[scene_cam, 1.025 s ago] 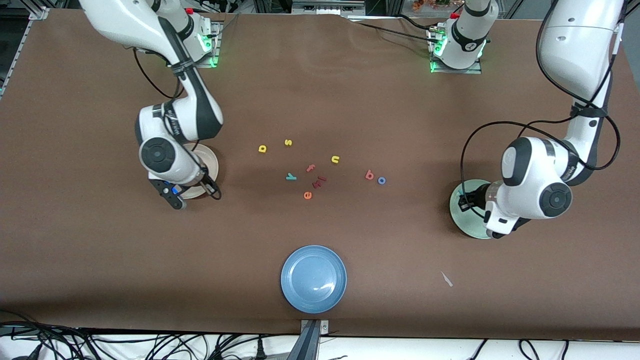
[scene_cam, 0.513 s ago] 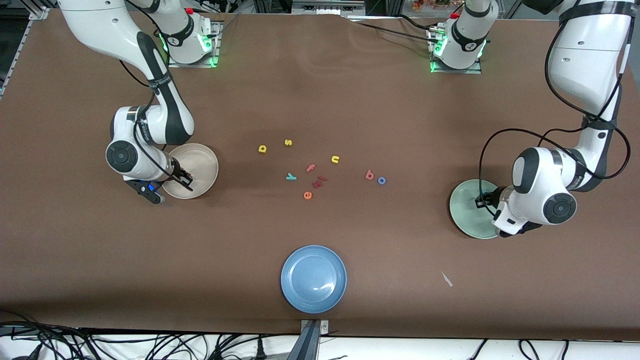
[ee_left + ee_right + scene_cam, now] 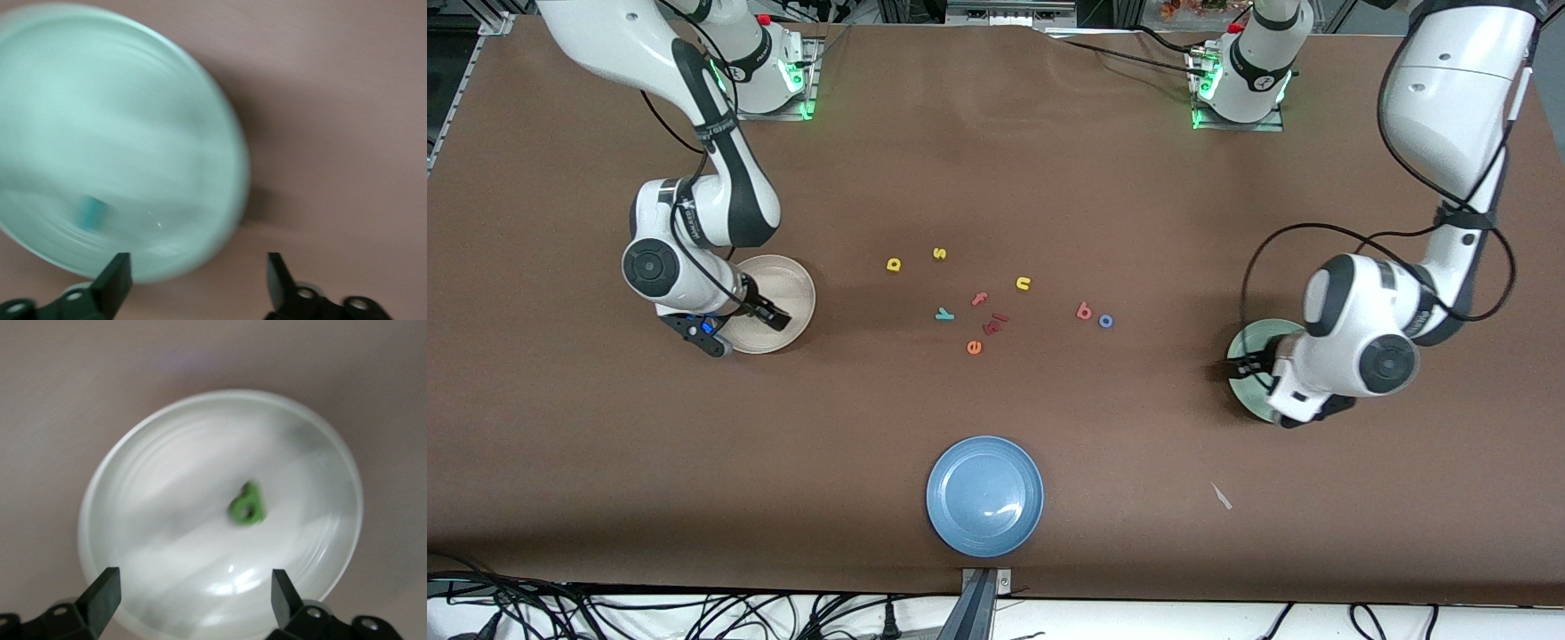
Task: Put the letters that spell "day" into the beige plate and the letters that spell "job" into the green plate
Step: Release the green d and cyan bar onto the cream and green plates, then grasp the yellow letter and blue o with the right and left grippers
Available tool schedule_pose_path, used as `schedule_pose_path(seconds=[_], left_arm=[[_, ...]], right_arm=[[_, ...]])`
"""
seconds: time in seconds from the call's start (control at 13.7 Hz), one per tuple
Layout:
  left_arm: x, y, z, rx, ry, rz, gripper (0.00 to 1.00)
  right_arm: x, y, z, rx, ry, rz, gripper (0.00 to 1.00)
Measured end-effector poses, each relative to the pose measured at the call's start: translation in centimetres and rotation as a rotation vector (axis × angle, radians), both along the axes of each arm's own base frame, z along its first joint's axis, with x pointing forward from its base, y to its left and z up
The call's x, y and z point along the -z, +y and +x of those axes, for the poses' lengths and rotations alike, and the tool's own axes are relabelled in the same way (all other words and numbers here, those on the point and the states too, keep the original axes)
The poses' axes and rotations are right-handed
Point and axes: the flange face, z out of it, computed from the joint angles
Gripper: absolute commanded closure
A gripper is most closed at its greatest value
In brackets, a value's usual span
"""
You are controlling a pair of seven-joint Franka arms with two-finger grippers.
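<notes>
Front view, right claw [image 3: 769, 313]: it hangs over the beige plate [image 3: 791, 280], at the right arm's end of the bench [image 3: 996, 178].
Front view, left claw [image 3: 1249, 364]: it hangs over the green plate [image 3: 1240, 351], at the left arm's end; the arm covers most of the plate.
Front view, letters on the bench: yellow a [image 3: 894, 264], teal y [image 3: 944, 313], red-pink b [image 3: 1084, 310] and blue o [image 3: 1105, 321] lie between the two plates, with the yellow s [image 3: 939, 253], yellow n [image 3: 1023, 284], pink f [image 3: 979, 299] and orange e [image 3: 974, 347] among them.
Front view, blue plate [image 3: 984, 495]: nearer to the camera than the letters.
Left wrist view: the fingers [image 3: 113, 283] stand wide apart, released; a small teal letter [image 3: 91, 212] lies in the green plate.
Right wrist view: the fingers [image 3: 100, 597] stand wide apart, grasping nothing; the green d [image 3: 248, 506] lies in the beige plate.
</notes>
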Motion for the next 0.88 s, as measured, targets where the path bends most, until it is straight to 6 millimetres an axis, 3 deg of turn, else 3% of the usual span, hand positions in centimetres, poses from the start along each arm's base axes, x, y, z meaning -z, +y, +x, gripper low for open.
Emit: schedule_pose_path(seconds=[0.15, 0.37, 0.66, 0.88], left_arm=[[-0.3, -6.1, -1.4, -0.035, 0.013, 0.004, 0.00], [0.9, -12.4, -4.3, -0.056, 0.034, 0.042, 0.00], [4.1, -16.6, -7.9, -0.179, -0.005, 0.035, 0.01], [5.3, -18.7, -10.0, -0.299, 0.002, 0.062, 0.03]], right_arm=[[-1.6, 4.5, -0.5, 0.010, 0.006, 0.025, 0.00], [-1.9, 9.5, -2.2, 0.088, 0.016, 0.023, 0.01], [-1.4, 13.2, -4.1, 0.283, 0.023, -0.008, 0.04], [0.7, 15.3, -6.6, 0.359, -0.010, 0.000, 0.04]])
